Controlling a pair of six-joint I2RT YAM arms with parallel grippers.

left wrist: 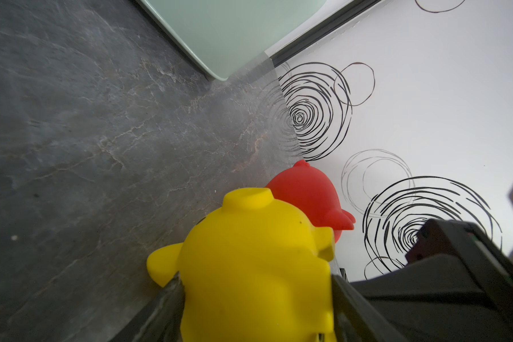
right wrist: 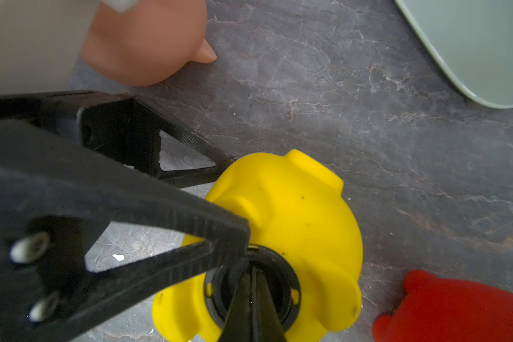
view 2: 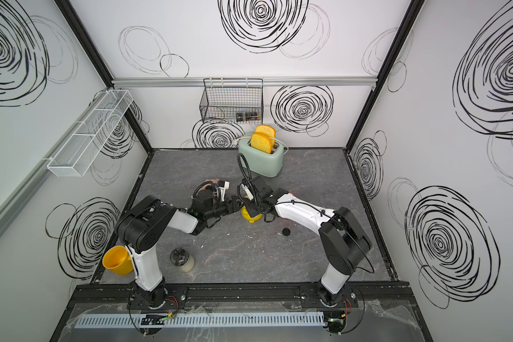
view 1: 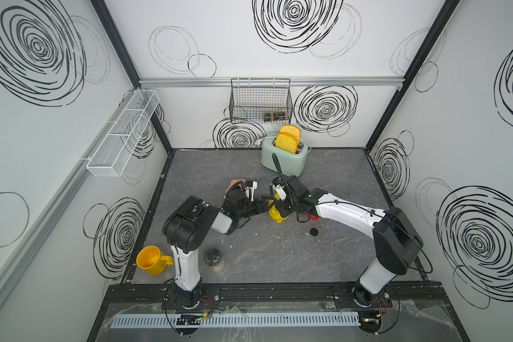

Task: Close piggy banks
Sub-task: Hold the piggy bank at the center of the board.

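Closing the yellow piggy bank (right wrist: 302,213), which lies mid-surface (view 1: 279,257): the left pincer (left wrist: 255,302) is clamped across its body, while the right pincer (right wrist: 252,268), tips together, presses the black plug (right wrist: 283,266) into the belly hole. The next move is probably to open both pincers. Whether the plug is fully home cannot be told, and the bellies of the red piggy bank (right wrist: 450,308) and pink piggy bank (right wrist: 148,44) are hidden.

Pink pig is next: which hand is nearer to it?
Left. The left hand grips the yellow pig, with the pink pig close behind it; the right hand sits on the yellow pig's belly plug, farther off.
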